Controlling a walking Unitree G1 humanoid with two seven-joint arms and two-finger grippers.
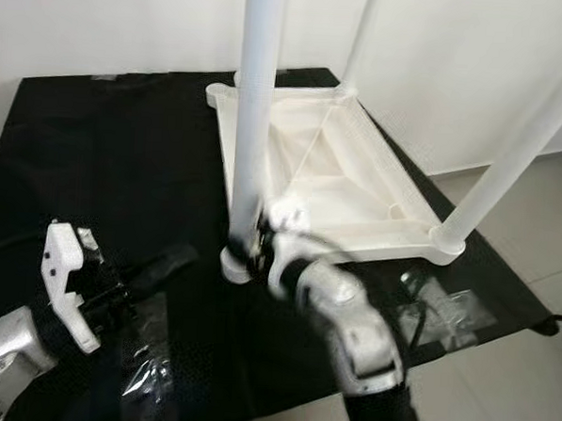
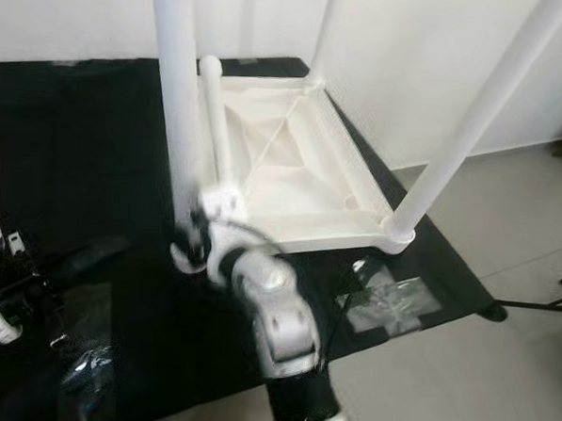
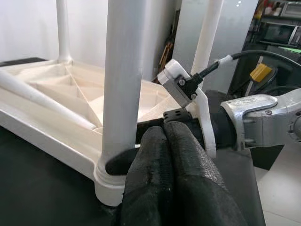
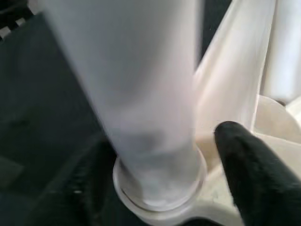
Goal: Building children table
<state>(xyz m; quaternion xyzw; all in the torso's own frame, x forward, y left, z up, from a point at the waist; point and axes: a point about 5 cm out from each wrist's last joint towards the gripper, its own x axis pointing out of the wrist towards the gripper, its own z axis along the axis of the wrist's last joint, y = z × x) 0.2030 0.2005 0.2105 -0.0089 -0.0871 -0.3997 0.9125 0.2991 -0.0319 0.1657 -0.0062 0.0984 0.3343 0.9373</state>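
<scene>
The upturned children's table (image 1: 330,166) is plain white plastic, its legs (image 1: 253,105) the same white, unpatterned. It lies on a bench (image 1: 104,164) covered in flat black. The right gripper (image 4: 160,183) and left gripper (image 3: 174,179) have black fingers on silver arms with white wrist housings. Clear, glossy plastic bags (image 1: 441,308) glint on the black. The floor (image 1: 526,214) is pale grey tile; the wall (image 1: 102,22) is white.

table legs (image 1: 260,40) cut off above, right gripper (image 1: 261,240) blurred
</scene>
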